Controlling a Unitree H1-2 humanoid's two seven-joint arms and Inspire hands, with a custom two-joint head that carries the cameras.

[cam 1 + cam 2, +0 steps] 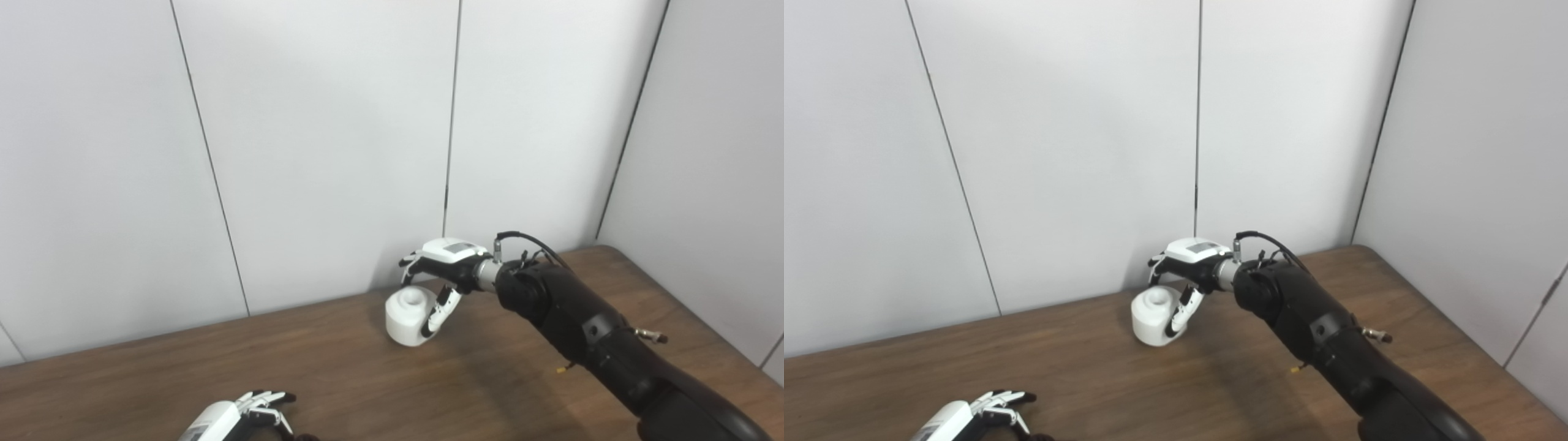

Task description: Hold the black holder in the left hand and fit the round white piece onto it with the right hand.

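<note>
Round white piece point(409, 317) stands far back on the wooden table point(343, 373), near the white wall panels point(318, 153), and the black holder cannot be made out with certainty in either view. Going left to right: the left hand point(239, 416) sits low at the bottom edge, just above the table, its fingers point(269, 399) spread apart and stretched forward with nothing between them; something dark lies just beside it at the frame edge, too cut off to tell. Further right, the right hand point(442, 269) curls over the white piece, thumb on its near side and fingertips on its far side, gripping it. The black right arm point(588, 331) runs off to the lower right corner.
</note>
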